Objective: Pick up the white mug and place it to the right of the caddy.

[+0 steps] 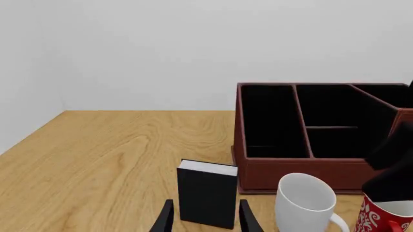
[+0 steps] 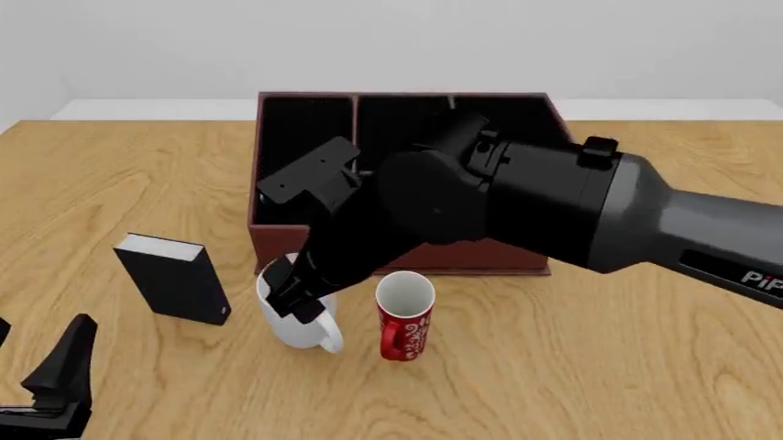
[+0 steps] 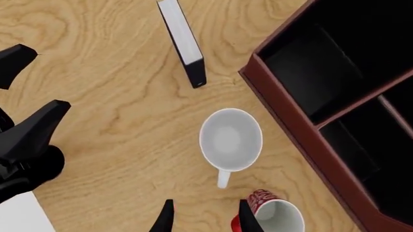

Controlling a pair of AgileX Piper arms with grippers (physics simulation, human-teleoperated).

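The white mug (image 2: pixel 303 333) stands upright on the wooden table just in front of the caddy's left front corner, handle toward the camera. It also shows in the right wrist view (image 3: pixel 230 139) and the left wrist view (image 1: pixel 306 200). The caddy (image 2: pixel 465 262) is the big red-brown box with black compartments, empty where visible, also seen in the left wrist view (image 1: pixel 303 170) and the right wrist view (image 3: pixel 303 130). My right gripper (image 2: pixel 297 302) hovers just over the mug's rim, open and empty (image 3: pixel 205 220). My left gripper (image 2: pixel 39 357) is open and empty at the near left (image 1: pixel 206 220).
A red mug with white swirls (image 2: pixel 405 321) stands right beside the white mug, on its right (image 3: pixel 271 215). A small black box with a white top (image 2: pixel 174 280) stands to the mug's left (image 1: pixel 206 198). The right arm stretches over the caddy.
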